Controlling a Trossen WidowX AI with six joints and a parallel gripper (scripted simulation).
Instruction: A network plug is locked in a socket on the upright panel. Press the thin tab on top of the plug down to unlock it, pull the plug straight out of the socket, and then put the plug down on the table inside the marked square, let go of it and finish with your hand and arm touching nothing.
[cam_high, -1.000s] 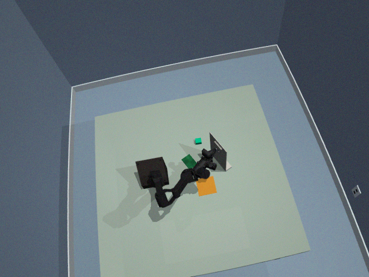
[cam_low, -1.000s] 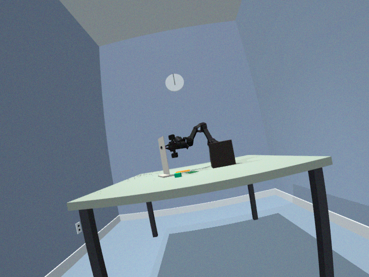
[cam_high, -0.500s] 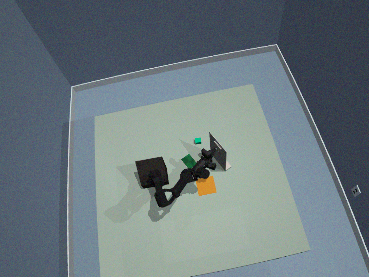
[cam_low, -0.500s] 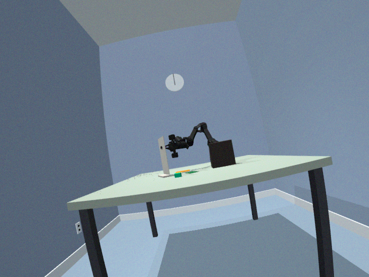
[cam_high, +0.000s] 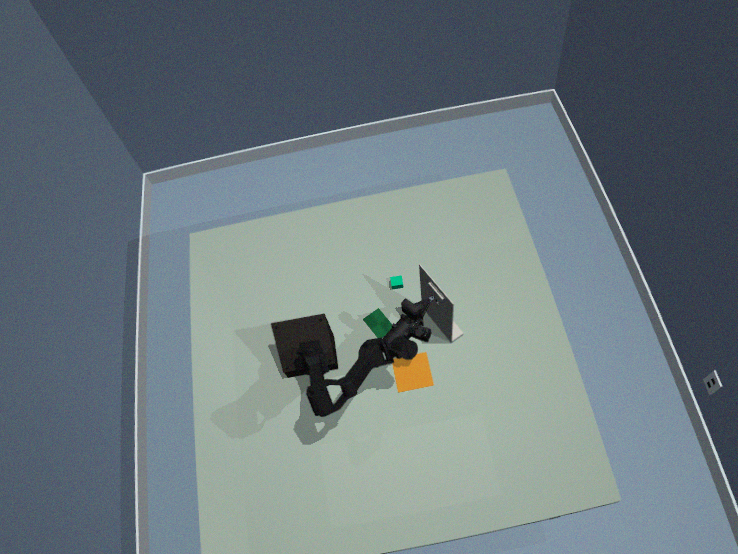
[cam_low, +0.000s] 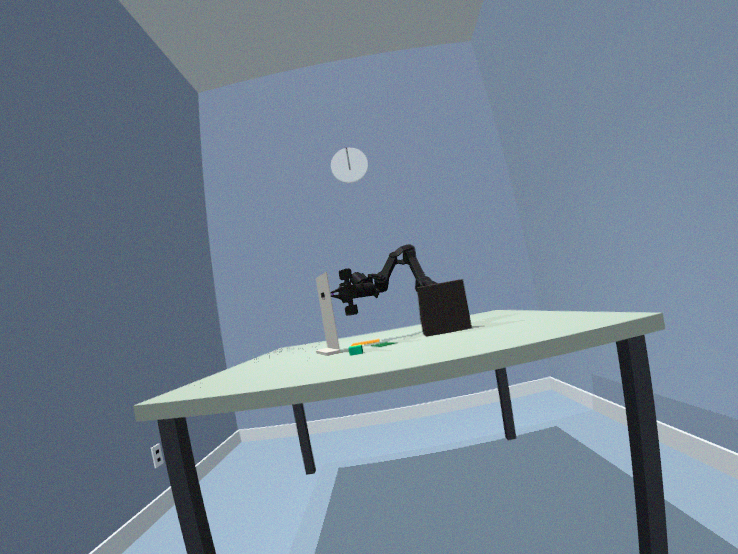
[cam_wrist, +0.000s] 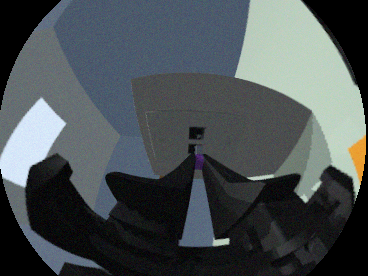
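The upright panel (cam_high: 441, 316) (cam_low: 328, 319) (cam_wrist: 225, 100) stands on the table, its dark face toward the arm. The purple plug (cam_wrist: 199, 162) is at the lower of two dark openings in the panel's face. My gripper (cam_high: 430, 299) (cam_low: 332, 293) (cam_wrist: 198, 157) is right at the panel, pointing at it, and is shut on the plug. The fingers hide much of the plug; its thin tab cannot be made out, nor how deep the plug sits. An orange square (cam_high: 413, 374) (cam_low: 372, 342) (cam_wrist: 358, 152) lies flat on the table, partly under the arm in the top view.
A dark green patch (cam_high: 376, 322) (cam_low: 383, 344) lies flat near the orange square, below the arm. A small teal block (cam_high: 396, 282) (cam_low: 355, 350) lies near the panel's foot. The dark box (cam_high: 301, 342) (cam_low: 444, 307) stands at the arm's base. The upper opening (cam_wrist: 196, 133) is just above the plug.
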